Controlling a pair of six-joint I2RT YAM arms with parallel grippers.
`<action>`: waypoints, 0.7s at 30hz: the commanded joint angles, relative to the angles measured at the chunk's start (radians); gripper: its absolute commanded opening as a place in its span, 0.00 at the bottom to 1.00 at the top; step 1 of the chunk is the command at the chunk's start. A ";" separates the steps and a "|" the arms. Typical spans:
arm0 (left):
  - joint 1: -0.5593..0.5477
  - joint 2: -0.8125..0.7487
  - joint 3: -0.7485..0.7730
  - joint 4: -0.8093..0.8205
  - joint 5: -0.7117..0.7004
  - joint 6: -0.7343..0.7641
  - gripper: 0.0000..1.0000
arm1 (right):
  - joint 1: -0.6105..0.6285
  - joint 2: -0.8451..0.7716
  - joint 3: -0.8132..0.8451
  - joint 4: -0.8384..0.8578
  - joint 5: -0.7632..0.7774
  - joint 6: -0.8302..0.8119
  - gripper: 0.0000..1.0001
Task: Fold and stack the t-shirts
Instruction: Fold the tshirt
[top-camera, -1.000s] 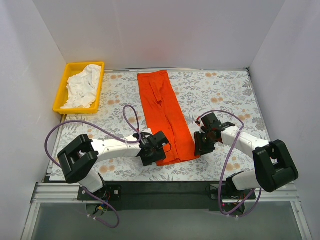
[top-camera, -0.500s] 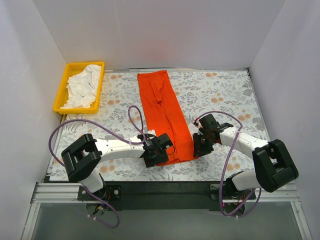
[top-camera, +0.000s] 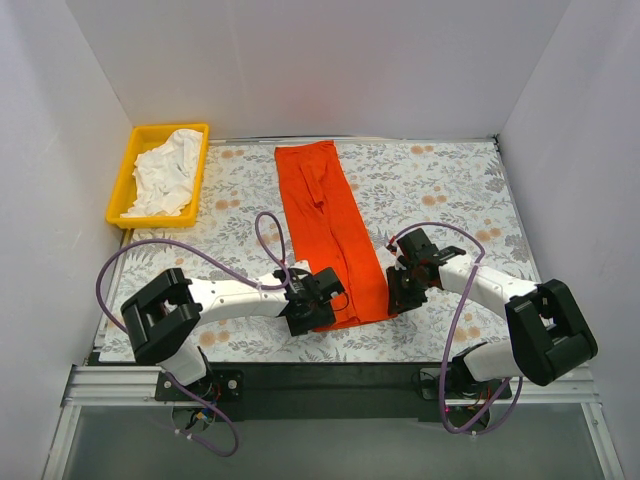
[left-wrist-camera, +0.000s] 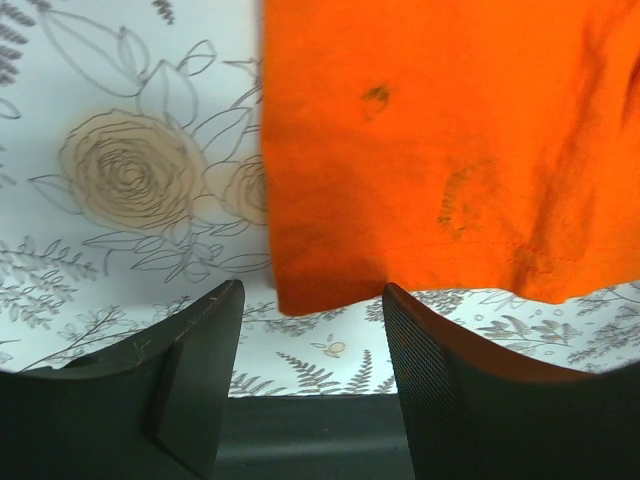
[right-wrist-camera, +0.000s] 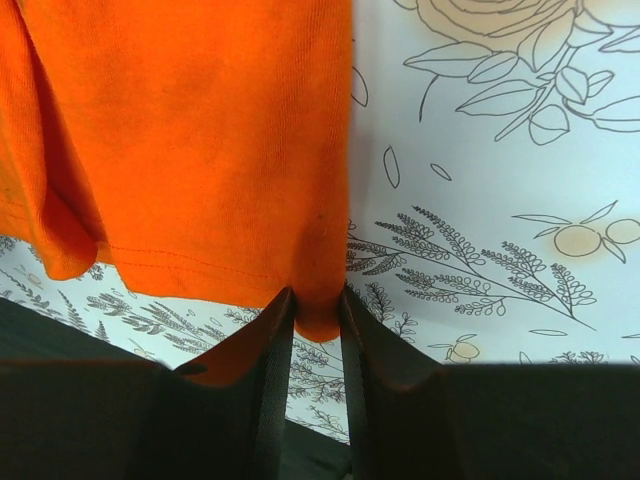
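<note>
The orange-red t-shirt (top-camera: 328, 225) lies folded into a long strip on the floral table, running from the back to near the front. My left gripper (top-camera: 312, 312) is open at its near left corner; in the left wrist view the hem (left-wrist-camera: 330, 290) sits just beyond the fingertips (left-wrist-camera: 420, 350). My right gripper (top-camera: 400, 292) is shut on the shirt's near right corner (right-wrist-camera: 318, 315). The white t-shirt (top-camera: 168, 172) lies crumpled in the yellow tray (top-camera: 128, 170) at the back left.
White walls close in the table on three sides. The black front rail (top-camera: 330, 378) runs along the near edge. Purple cables (top-camera: 265, 235) loop over the table beside each arm.
The left gripper has moved slightly right at the shirt's near left corner. The right gripper has shifted slightly left with the near right corner, and the hem there has pulled in slightly.
</note>
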 joint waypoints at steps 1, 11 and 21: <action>-0.011 -0.029 -0.026 -0.092 -0.043 -0.179 0.54 | 0.007 0.001 -0.036 -0.046 0.076 -0.014 0.28; -0.020 0.063 0.069 -0.159 -0.092 -0.194 0.53 | 0.009 -0.002 -0.036 -0.042 0.110 -0.023 0.27; -0.048 0.082 0.149 -0.205 -0.127 -0.214 0.53 | 0.009 0.001 -0.028 -0.041 0.110 -0.034 0.27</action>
